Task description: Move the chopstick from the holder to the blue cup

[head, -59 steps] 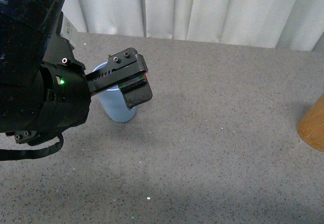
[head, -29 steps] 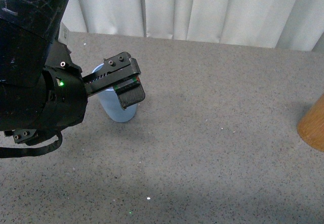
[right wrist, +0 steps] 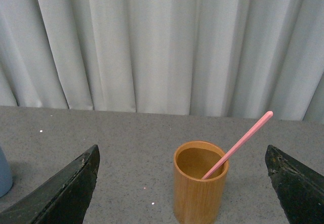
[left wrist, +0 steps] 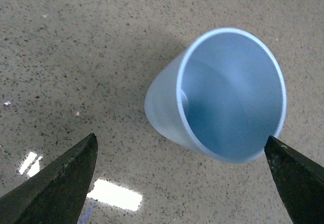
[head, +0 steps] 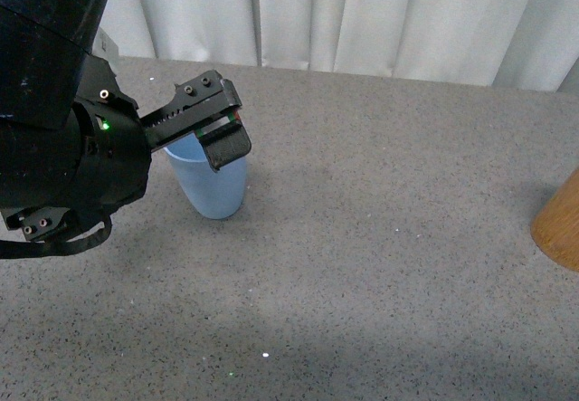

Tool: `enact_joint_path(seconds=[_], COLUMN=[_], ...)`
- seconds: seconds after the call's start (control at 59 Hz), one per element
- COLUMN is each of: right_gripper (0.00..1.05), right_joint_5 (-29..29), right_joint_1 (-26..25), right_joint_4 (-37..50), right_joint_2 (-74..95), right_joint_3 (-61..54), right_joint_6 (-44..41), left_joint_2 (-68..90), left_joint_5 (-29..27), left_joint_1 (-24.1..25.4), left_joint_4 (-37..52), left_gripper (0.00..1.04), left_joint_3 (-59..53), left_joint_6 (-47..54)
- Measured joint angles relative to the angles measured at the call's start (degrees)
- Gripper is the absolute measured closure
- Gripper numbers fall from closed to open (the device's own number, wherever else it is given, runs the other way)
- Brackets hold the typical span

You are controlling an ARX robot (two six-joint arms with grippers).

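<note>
The blue cup (head: 220, 190) stands upright on the grey table, and my left gripper (head: 220, 129) hovers open just above its rim. From the left wrist, the blue cup (left wrist: 230, 95) looks empty inside, and the left gripper (left wrist: 180, 138) has its fingertips spread wider than the cup. The tan holder (right wrist: 199, 191) stands ahead of my open right gripper (right wrist: 182, 149), between its fingers but some way off. One pink chopstick (right wrist: 239, 144) leans out of it. Only the holder's edge (head: 559, 224) shows in the front view.
White curtains (head: 362, 16) hang behind the table's far edge. Grey speckled tabletop (head: 380, 265) stretches between the cup and the holder. A sliver of the blue cup (right wrist: 4, 176) shows at the edge of the right wrist view.
My left gripper has drifted left and away from the camera in the front view, so more of the cup's body shows below it. The cup and the holder have not moved.
</note>
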Motion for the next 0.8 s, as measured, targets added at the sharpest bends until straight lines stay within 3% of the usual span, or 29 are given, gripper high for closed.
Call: enact_joint_path(seconds=[0.373,0.797], right_gripper=[0.1,0.1], right_joint_5=[0.02,0.02], right_joint_1=[0.02,0.02], right_joint_4=[0.0,0.0], right_joint_2=[0.0,0.0], right_joint_3=[0.0,0.0], right_joint_6=[0.0,0.0], left_joint_2=[3.54,4.83], left_joint_5=[-1.84,-0.68], left_joint_1=[2.49,1.92], left_joint_4=[1.03,3.91], left_gripper=[0.07,0.84], left_joint_3=[1.64,1.4], left_joint_6=[-1.01,-0.44])
